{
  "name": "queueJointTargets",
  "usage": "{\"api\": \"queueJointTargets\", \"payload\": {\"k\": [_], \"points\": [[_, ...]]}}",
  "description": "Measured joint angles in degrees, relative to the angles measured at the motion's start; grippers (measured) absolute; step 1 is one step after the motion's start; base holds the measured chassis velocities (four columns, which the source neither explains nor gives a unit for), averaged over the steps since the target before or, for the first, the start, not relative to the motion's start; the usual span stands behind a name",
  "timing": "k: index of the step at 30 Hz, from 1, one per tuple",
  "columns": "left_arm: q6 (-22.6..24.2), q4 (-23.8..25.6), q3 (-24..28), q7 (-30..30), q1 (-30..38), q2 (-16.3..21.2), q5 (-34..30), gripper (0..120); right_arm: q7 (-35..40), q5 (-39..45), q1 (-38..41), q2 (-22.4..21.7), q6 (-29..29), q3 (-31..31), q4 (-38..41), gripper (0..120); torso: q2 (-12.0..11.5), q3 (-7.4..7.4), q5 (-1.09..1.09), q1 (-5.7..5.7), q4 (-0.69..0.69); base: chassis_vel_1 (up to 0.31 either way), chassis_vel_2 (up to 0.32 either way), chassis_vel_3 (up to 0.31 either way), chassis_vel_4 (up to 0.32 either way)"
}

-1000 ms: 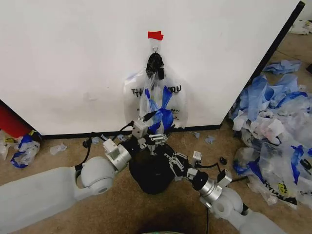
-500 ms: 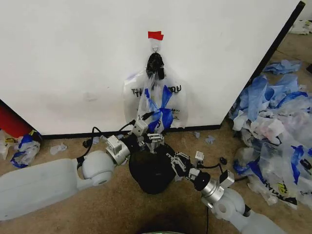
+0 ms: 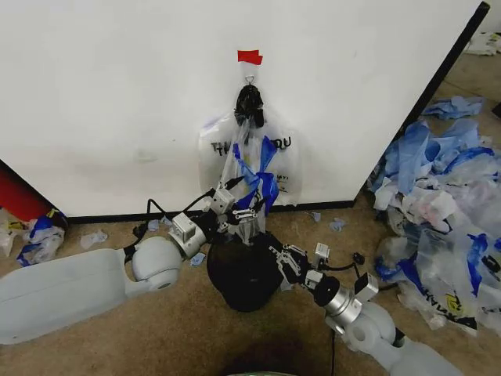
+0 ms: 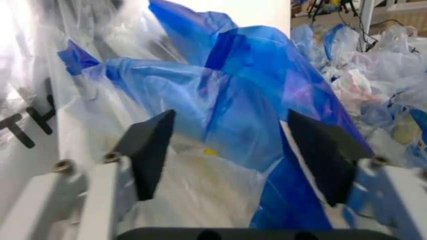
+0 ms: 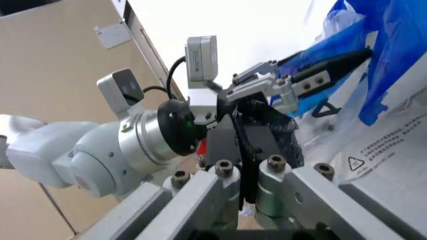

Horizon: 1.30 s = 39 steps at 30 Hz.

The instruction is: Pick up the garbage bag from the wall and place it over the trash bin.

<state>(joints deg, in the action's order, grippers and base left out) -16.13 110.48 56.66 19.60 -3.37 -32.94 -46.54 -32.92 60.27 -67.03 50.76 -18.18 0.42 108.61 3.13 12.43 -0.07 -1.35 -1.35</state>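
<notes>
The step in hand looked like the first reach for the thin see-through plastic garbage bag point(image 3: 250, 160), which hung from a small hook on the large flat white wall point(image 3: 117, 94) just under a red tape piece point(image 3: 250, 56), at about twelve o'clock from the small round black wire-mesh trash bin point(image 3: 244, 274) on the floor. The left gripper point(image 3: 244, 220) was at the bag's lower edge, its dark fingers point(image 4: 150, 150) spread apart with crumpled blue film and clear plastic between them, not yet pinched. The right gripper point(image 3: 283, 259) sat at the bin's three o'clock rim, its fingers closed on the mesh edge. The next move probably called for closing on the film, then lifting the knotted black top off the hook. The bag showed black lettering and hung limp, wider than the bin.
</notes>
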Motion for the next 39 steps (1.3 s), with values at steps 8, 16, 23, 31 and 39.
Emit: {"api": "queueJointTargets", "payload": {"k": [8, 16, 23, 31, 39], "points": [[0.0, 0.1, 1.7, 0.8, 1.7, 0.0, -0.9, 38, -0.1, -0.2, 0.2, 0.7, -0.6, -1.1, -0.9, 0, 0.0, 0.00, 0.01, 0.00, 0.00, 0.000, 0.000, 0.000, 0.000], [-0.1, 1.1, 3.1, 1.4, 3.1, 0.5, -1.1, 10, -0.1, -0.3, 0.6, 0.9, -0.9, -1.7, -1.8, 0, 0.0, 0.00, 0.00, 0.00, -0.01, 0.000, 0.000, 0.000, 0.000], [-0.3, 3.0, 2.7, 3.3, 3.1, 2.1, -3.2, 8, -0.5, -0.7, 0.1, 1.5, -1.2, -2.0, -2.4, 0, 0.0, 0.00, 0.01, 0.00, -0.01, 0.000, 0.000, 0.000, 0.000], [0.6, 6.8, -5.8, 6.9, -3.7, 5.5, -7.4, 7, -0.8, -1.3, -0.3, 2.4, -1.6, -2.0, -3.5, 0, 0.0, 0.00, 0.00, 0.00, 0.00, 0.000, 0.000, 0.000, 0.000], [0.6, 8.5, -15.5, 8.0, -12.7, 6.9, -9.0, 7, -0.9, -1.9, -0.1, 3.0, -2.1, -2.0, -4.1, 0, 0.0, 0.00, 0.00, 0.00, 0.00, 0.000, 0.000, 0.000, 0.000]]}}
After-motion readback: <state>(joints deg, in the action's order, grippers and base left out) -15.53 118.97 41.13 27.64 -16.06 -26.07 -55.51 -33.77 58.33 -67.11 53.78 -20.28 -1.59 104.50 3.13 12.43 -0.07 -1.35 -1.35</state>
